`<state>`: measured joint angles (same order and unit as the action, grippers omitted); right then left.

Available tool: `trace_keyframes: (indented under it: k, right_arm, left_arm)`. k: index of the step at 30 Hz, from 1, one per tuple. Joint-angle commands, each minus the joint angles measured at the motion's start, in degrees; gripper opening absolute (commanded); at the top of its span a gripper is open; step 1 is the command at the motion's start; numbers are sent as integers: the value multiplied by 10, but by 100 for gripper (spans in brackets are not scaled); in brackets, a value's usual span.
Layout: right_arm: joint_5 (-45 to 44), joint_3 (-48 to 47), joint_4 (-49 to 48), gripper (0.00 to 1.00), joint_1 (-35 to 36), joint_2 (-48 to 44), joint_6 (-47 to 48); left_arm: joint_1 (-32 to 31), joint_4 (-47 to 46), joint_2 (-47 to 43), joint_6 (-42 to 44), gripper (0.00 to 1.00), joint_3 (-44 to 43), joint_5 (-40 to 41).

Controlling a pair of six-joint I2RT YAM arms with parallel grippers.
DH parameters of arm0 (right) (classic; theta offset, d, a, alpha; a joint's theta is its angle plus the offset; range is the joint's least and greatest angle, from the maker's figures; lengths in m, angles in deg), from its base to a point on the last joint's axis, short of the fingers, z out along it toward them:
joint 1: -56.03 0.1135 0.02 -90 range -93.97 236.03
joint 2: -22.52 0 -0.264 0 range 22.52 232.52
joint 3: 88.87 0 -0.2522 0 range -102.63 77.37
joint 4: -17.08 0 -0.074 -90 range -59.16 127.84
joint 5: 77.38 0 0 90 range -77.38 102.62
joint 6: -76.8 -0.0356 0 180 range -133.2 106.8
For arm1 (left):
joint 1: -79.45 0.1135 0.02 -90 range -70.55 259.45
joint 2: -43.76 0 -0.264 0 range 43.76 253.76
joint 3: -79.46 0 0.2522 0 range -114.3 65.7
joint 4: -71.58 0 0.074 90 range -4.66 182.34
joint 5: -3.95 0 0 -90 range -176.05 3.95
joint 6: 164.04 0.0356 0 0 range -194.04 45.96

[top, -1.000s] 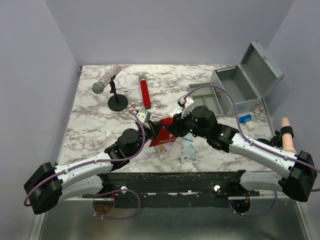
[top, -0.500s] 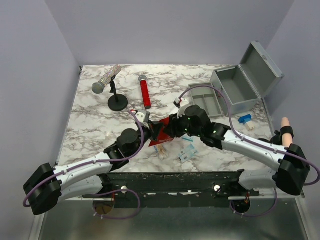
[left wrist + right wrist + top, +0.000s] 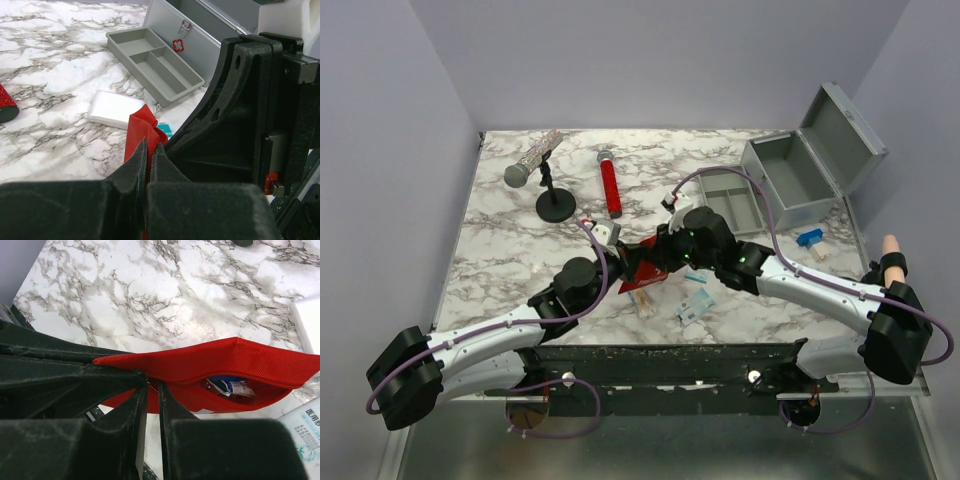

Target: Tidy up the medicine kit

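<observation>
The medicine kit [image 3: 810, 170] is a grey metal box standing with its lid up at the back right; its red mark [image 3: 178, 45] faces the left wrist view. Its divided grey tray [image 3: 732, 197] lies on the marble to the left of it. A red pouch [image 3: 642, 268] hangs between the arms near the front centre. My left gripper [image 3: 149, 147] is shut on one edge of the red fabric [image 3: 142, 130]. My right gripper [image 3: 152, 385] has its jaws a narrow gap apart, tips on either side of the zipper end of the pouch [image 3: 225, 365]. Blue and white packets [image 3: 230, 387] show inside the pouch's mouth.
Loose packets [image 3: 695, 305] lie under the pouch, and a white pack [image 3: 112, 107] beside it. A red tube [image 3: 610, 185] and a microphone on a stand [image 3: 556, 205] are at the back left. A blue item [image 3: 810, 238] and a model finger [image 3: 892, 268] are at the right edge.
The right arm has moved only a little at the pouch's end and its jaws have narrowed. The left gripper has kept its hold and place.
</observation>
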<state>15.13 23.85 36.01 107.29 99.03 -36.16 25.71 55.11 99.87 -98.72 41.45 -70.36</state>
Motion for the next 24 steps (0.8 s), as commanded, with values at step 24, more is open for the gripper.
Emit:
trace_keyframes:
  k: [24]
  right_arm:
    - [-106, 42, 77, 1, -112, -20, -14]
  left_arm:
    - [-2, 54, -98, 14, 0, 12, -19]
